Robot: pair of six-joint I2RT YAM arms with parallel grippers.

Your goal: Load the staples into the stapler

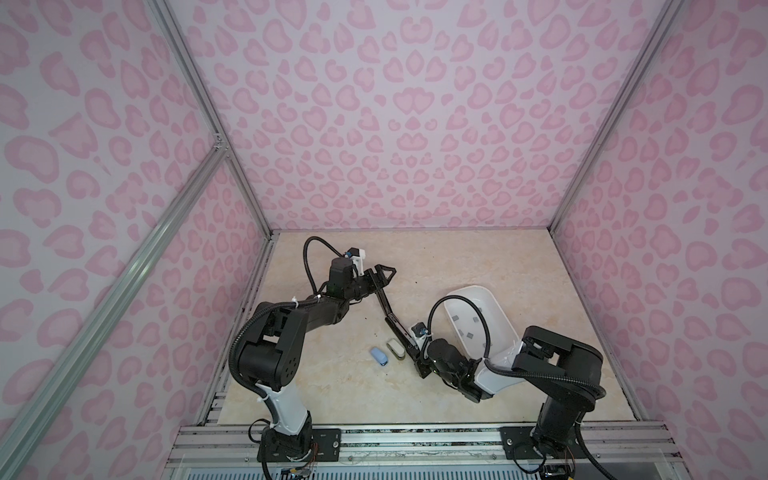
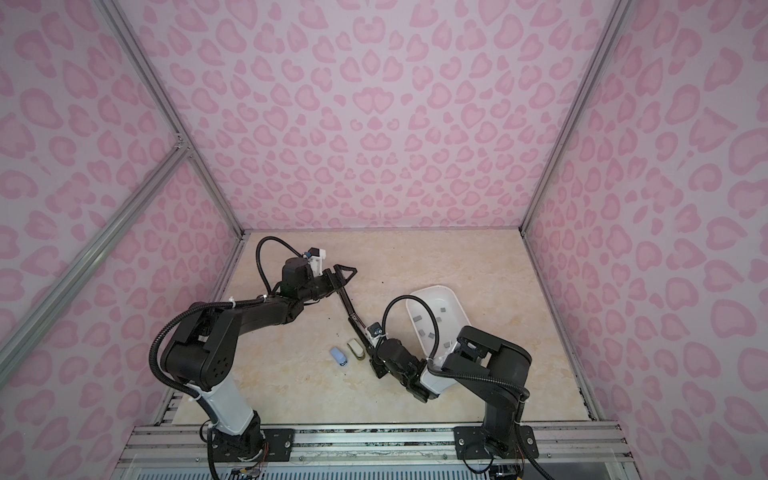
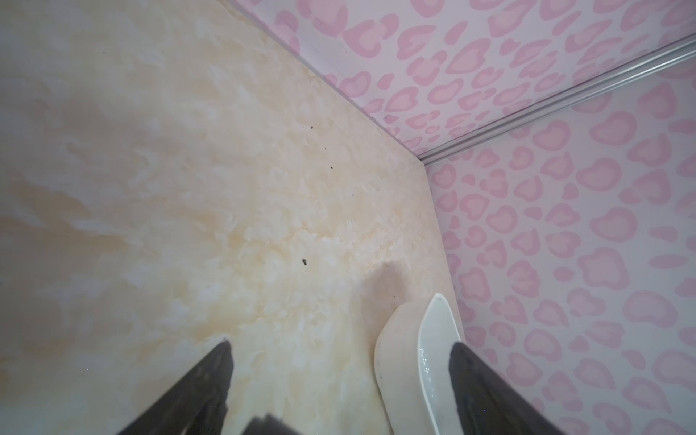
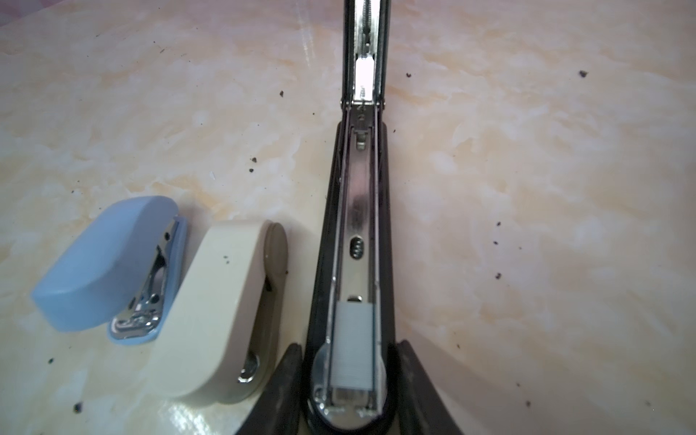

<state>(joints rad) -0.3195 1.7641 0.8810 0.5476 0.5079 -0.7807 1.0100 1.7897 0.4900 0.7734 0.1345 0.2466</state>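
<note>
**Right jaws clamped on the stapler's nose, left jaws spread and empty**

My right jaws press against the two flanks of the black stapler [image 4: 357, 211] at its nose, pinning it to the surface [image 4: 527, 188]. The stapler lies hinged open, and its lid [image 1: 384, 305] runs away from these jaws toward my left jaws. Those stand spread wide and pinch nothing. A dark edge shows low between them in the left wrist view, and I cannot tell what it is.

One block of staples [image 4: 356, 339] sits in the open channel, directly between my right jaws. Blocks of staples [image 1: 468, 334] lie in the white tray [image 1: 494, 301], near my right jaws on their outer side and well apart from my left. A cream stapler [image 4: 222, 312] lies just beside my right jaws on the inner side, with a blue stapler [image 4: 109, 263] beyond it.

I judge each block light and stiff but brittle, since glued wire snaps when bent and slides on smooth plastic. I would take one gently by its long flanks at mid-length, never by the ends.
</note>
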